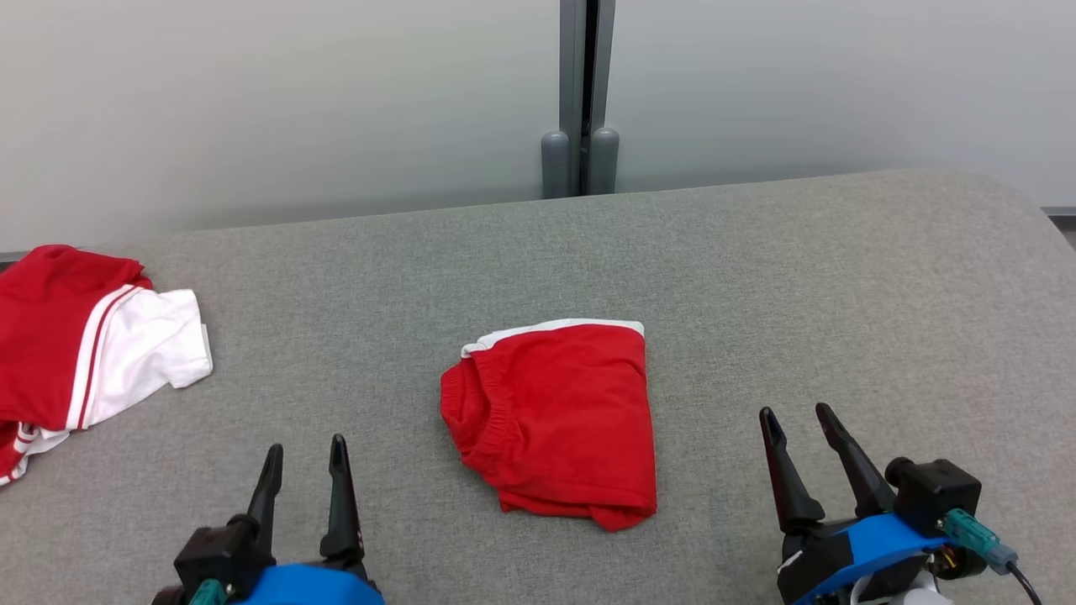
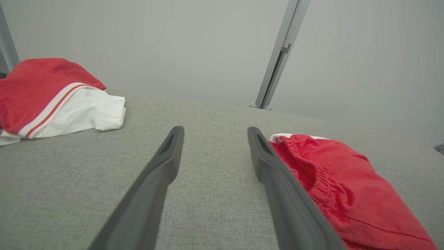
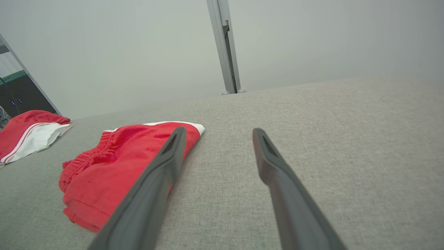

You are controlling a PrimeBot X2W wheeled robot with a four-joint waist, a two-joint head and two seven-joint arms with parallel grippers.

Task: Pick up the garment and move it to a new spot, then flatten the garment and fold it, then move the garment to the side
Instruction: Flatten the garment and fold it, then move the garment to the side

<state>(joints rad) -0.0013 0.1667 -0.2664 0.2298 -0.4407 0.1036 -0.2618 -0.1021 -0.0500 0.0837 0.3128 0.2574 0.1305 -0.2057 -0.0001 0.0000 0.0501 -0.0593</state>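
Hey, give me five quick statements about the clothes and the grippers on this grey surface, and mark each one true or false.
1. The red garment lies folded on the grey surface, between the two grippers. True.
2. The left gripper is shut on the red garment. False: the left gripper is open, holds nothing, and sits apart from the cloth.
3. A second garment, red and white, lies bunched at the robot's far left. True.
4. The right gripper rests on top of the red garment. False: the right gripper is open and sits off to the garment's right, not on it.
5. The two garments overlap. False: bare grey surface lies between them.
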